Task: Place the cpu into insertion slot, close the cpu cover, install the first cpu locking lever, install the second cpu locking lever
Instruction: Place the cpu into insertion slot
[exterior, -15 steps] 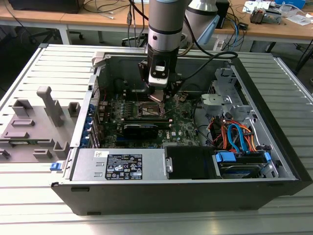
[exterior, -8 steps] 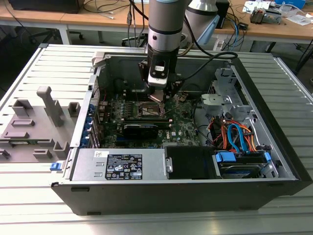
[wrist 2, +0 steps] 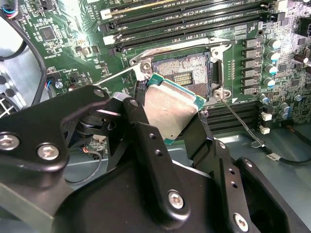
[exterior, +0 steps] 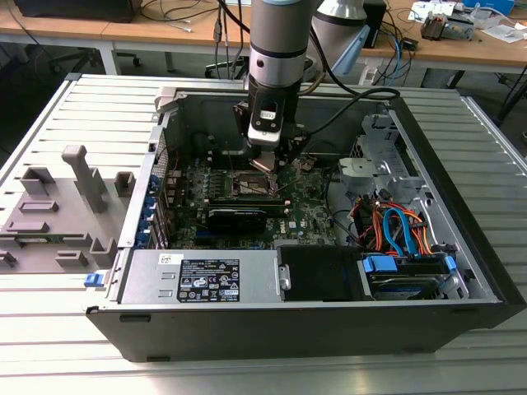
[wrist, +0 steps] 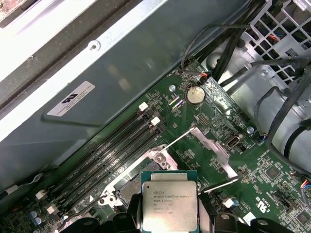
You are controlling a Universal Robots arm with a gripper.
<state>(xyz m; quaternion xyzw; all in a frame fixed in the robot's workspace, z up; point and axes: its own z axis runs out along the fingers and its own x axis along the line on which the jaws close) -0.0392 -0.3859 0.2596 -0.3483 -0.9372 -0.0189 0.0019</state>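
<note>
Gripper [wrist 2: 167,119] tight on the cpu [wrist 2: 170,108], over the open insertion slot [wrist 2: 183,73] of the green motherboard [wrist 2: 63,46].

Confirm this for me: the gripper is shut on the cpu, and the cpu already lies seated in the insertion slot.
Not right. The gripper is shut on the cpu, but the cpu is not seated: the second wrist view shows it held between the fingers, off the insertion slot, whose contact field lies bare.
</note>
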